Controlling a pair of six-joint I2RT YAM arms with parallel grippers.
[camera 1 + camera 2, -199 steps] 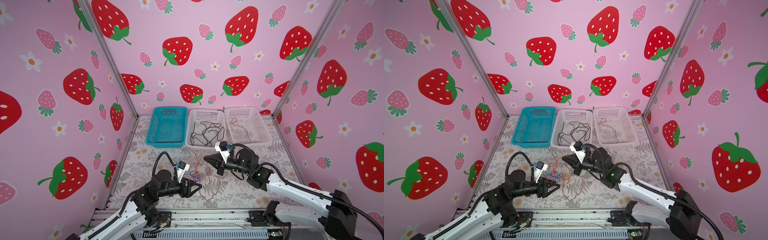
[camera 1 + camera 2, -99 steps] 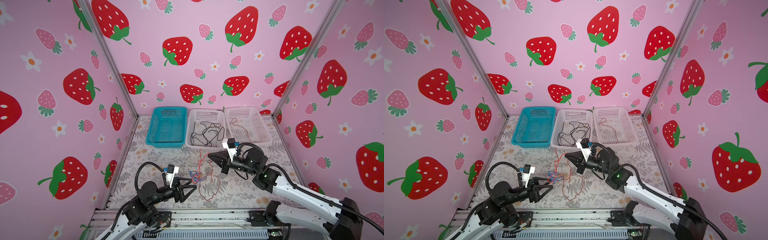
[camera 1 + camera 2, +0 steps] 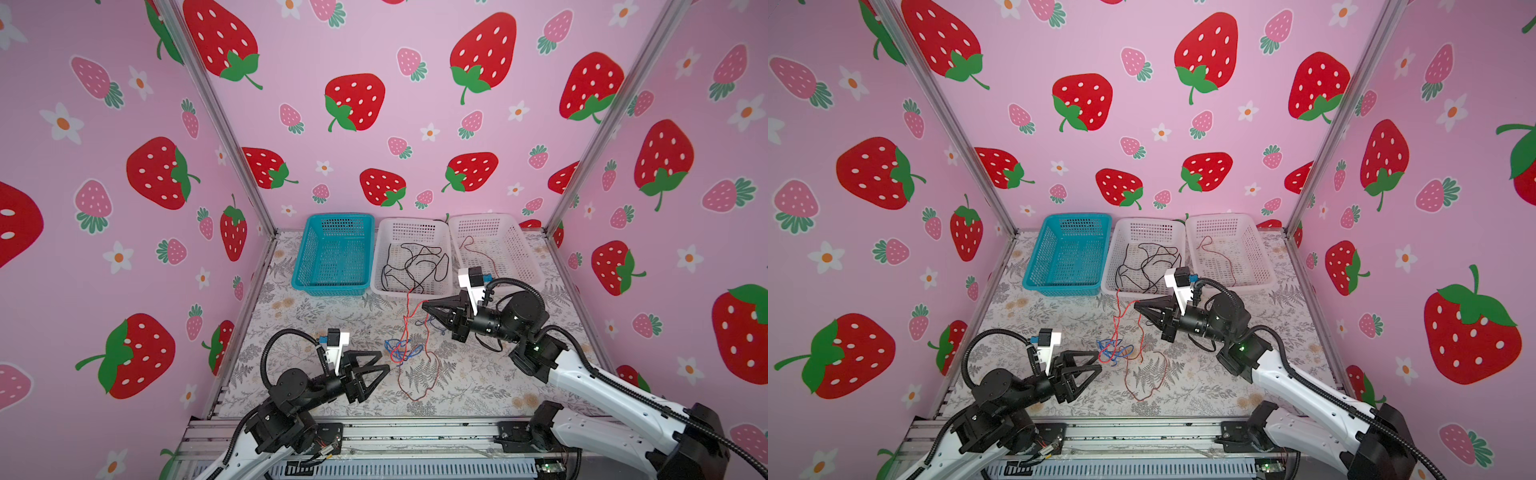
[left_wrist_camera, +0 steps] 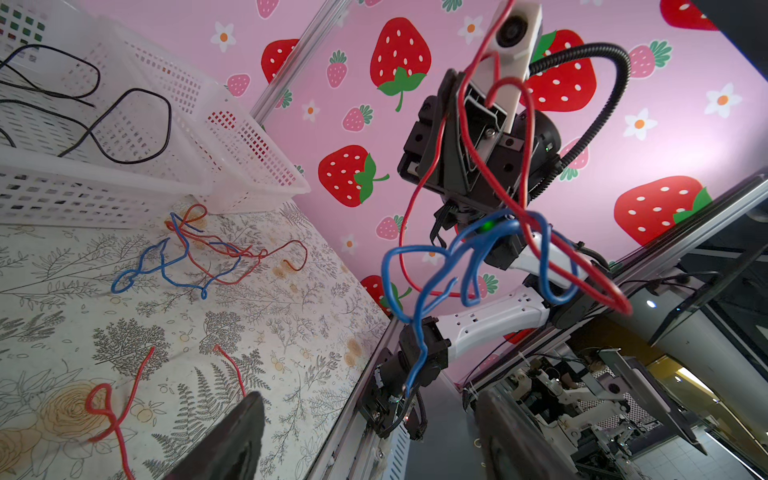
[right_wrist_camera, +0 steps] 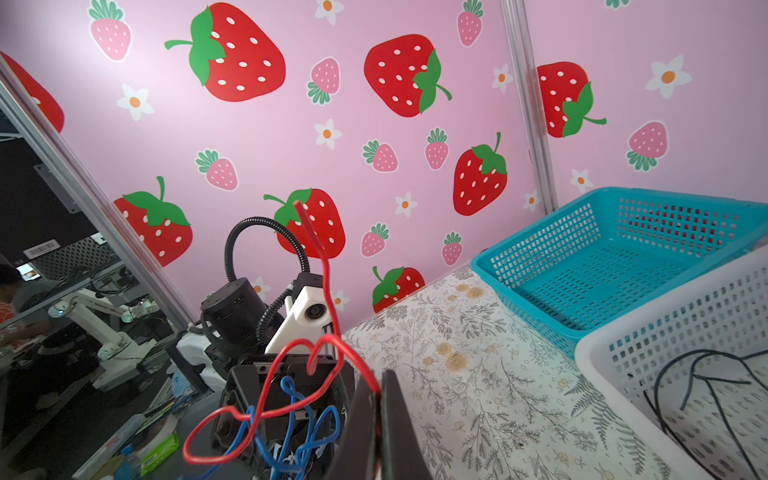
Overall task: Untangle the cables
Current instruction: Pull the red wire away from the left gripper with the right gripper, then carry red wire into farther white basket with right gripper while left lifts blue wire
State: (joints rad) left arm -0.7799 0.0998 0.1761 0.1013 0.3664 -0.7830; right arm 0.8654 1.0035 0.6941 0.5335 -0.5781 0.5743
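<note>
**At the front of the table: red cable held up, blue knot riding on it**

Nearest the rail, the left gripper (image 3: 385, 360) is held well above the table (image 3: 316, 320). Its jaws stand wide apart with nothing between them. The tips point at the blue cables (image 3: 401, 351), bunched in a small knot just off them. In the left wrist view this knot shows against the wall rather than the cloth. So it seems to hang clear of the table, threaded on the red cable (image 3: 405, 328). Likely reason for the wide jaws: ready to pinch the blue and draw it off the red.

Behind the knot, the right gripper (image 3: 426, 306) is raised and closed tight on the red cable. The right wrist view shows the strand pinched between its fingers. Holding it high probably lets the knot dangle so the crossings show. The slack drops to a loose loop on the table.

A second snarl (image 4: 185, 249), red and blue, lies on the table nearer the baskets.

At the back wall:
- blue basket (image 3: 328, 289): no cable visible in it
- middle basket (image 3: 399, 292): black cables (image 3: 415, 259)
- right basket (image 3: 521, 257): one red strand (image 3: 468, 241)

This looks like sorting by colour, with blue not yet delivered.

Surface: flat floral cloth. Room: pink strawberry walls (image 3: 374, 166) on three sides, with metal posts (image 3: 584, 166) in the corners.
</note>
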